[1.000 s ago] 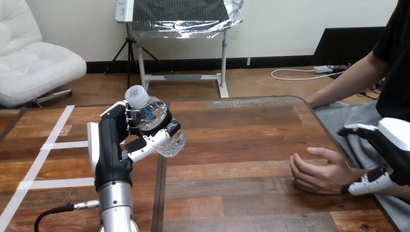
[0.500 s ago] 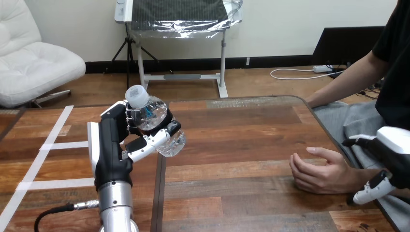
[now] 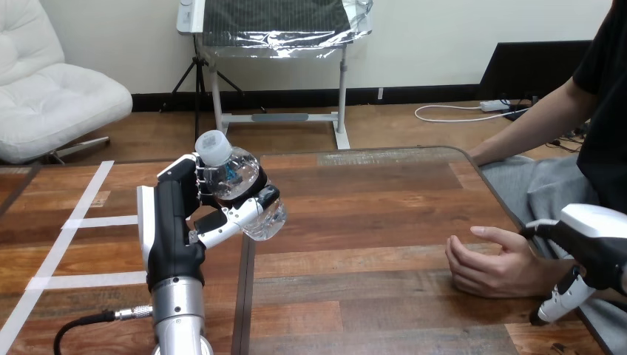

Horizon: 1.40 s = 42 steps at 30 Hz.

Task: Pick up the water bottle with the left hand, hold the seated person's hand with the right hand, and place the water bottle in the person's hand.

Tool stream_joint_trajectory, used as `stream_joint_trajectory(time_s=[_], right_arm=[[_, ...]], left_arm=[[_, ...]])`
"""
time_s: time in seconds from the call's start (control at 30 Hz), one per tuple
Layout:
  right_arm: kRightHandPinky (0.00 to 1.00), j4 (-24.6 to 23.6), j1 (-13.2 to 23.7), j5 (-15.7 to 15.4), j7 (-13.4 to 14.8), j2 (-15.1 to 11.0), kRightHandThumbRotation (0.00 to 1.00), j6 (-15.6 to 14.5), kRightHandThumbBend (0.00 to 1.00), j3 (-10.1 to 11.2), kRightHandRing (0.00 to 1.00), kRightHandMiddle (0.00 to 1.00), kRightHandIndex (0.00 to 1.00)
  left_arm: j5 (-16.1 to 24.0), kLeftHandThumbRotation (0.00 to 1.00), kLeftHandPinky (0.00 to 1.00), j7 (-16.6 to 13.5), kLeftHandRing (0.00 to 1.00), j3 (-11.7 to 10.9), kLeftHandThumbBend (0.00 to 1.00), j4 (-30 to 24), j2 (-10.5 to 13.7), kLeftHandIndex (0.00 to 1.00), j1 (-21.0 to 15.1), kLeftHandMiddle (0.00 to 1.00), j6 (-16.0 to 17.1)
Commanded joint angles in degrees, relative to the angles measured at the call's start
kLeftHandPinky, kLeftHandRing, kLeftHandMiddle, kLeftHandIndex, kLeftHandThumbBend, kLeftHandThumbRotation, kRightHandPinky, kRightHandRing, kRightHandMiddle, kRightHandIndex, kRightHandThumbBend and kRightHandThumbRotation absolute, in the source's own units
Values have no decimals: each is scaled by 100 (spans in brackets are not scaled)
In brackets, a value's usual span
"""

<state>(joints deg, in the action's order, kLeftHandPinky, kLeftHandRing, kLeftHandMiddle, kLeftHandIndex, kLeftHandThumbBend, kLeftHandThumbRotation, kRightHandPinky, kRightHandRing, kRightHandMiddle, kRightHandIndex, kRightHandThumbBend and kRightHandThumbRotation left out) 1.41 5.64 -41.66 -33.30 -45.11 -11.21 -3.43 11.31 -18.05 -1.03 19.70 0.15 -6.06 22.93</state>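
Note:
My left hand [image 3: 171,222] is raised above the table's left part and is shut on the clear water bottle [image 3: 240,194]. The bottle tilts, its white cap [image 3: 212,146] pointing up and left. The person's hand [image 3: 492,262] rests on the table [image 3: 384,207] near its right edge, fingers loosely curled and holding nothing. My right hand [image 3: 595,248] is at the view's right edge beside the person's wrist. It is open, its thumb [image 3: 558,299] low and its fingers above the wrist. I cannot tell whether it touches the wrist.
The person sits at the table's right side, their other arm reaching down past the far right corner. A dark seam [image 3: 244,296] runs down the table just right of my left arm. White tape lines [image 3: 74,222] cross the table's left part.
My right hand has moved lower and slightly left, its thumb now clear of the person's hand. The left hand with the bottle has shifted very slightly right.

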Motion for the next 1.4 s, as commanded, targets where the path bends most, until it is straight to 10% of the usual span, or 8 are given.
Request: stream_joint_trajectory(time_s=[0.0,1.37], right_arm=[[85,292,604,-185,-52,-327,0,52,76,-189,92,92,88],[71,2452,1734,-450,411,-247,1,907,74,-1171,83,87,85]], left_arm=[[-12,0,39,5,42,-44,70,-160,68,47,-246,46,263],[-48,0,38,83,42,-87,70,-234,104,47,-228,46,281]])
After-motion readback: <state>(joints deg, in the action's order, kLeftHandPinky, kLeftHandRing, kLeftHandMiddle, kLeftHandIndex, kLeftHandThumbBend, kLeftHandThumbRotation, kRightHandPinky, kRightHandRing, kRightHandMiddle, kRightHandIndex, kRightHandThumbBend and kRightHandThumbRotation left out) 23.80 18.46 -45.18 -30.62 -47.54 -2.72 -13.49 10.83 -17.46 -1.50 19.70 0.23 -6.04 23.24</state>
